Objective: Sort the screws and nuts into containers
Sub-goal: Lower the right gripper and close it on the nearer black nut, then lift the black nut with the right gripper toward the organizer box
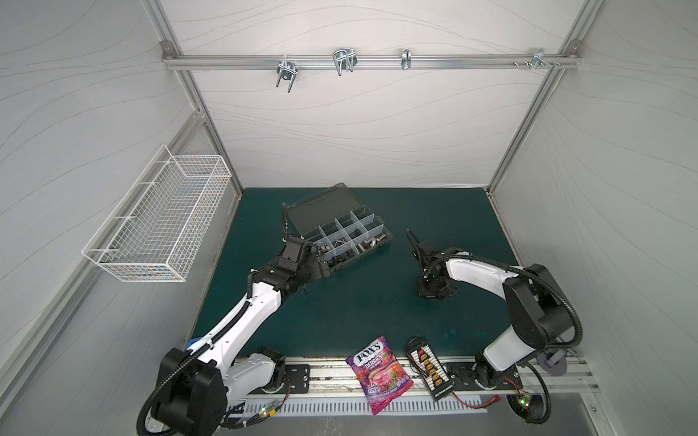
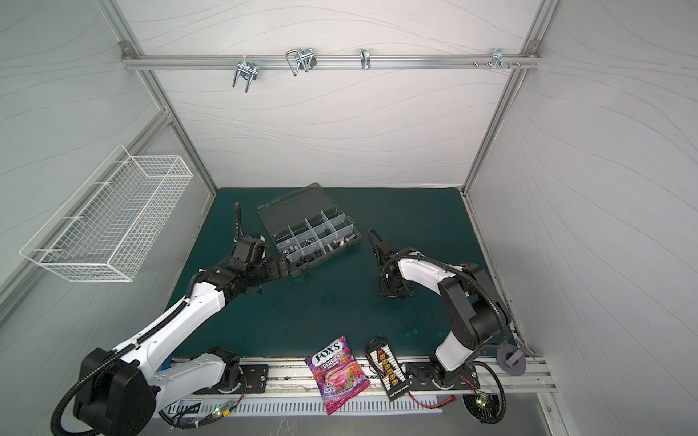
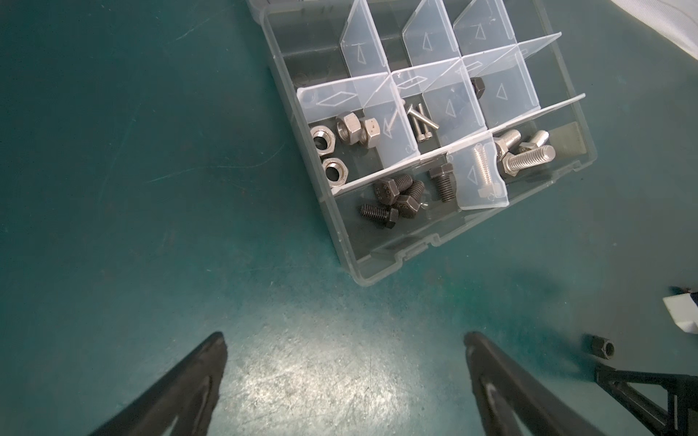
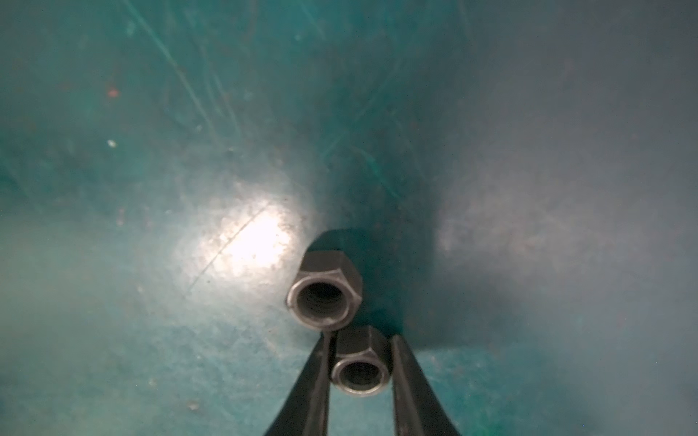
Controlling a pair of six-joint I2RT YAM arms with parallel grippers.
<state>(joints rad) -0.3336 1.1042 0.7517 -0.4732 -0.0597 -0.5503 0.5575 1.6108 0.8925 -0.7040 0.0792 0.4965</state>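
The smoky organizer box (image 1: pixel 321 207) lies open on the green mat, and its containers (image 3: pixel 377 264) show in the left wrist view. One holds silver nuts (image 3: pixel 347 128), another thin silver screws (image 3: pixel 419 122). Black bolts (image 3: pixel 393 196), silver bolts (image 3: pixel 525 154) and a single black nut (image 3: pixel 477 88) lie in others. My left gripper (image 3: pixel 345 338) hangs open over bare mat by the box's near corner (image 1: pixel 326 264). My right gripper (image 4: pixel 360 339) points down at the mat (image 1: pixel 434 294), shut on a black nut (image 4: pixel 360 372). A second black nut (image 4: pixel 325 298) stands just beyond it.
A Fox's candy bag (image 1: pixel 379 373) and a yellow-plug connector board (image 1: pixel 430 372) lie at the mat's front edge. A white wire basket (image 1: pixel 158 219) hangs on the left wall. Metal hooks (image 1: pixel 343 60) hang from the back rail.
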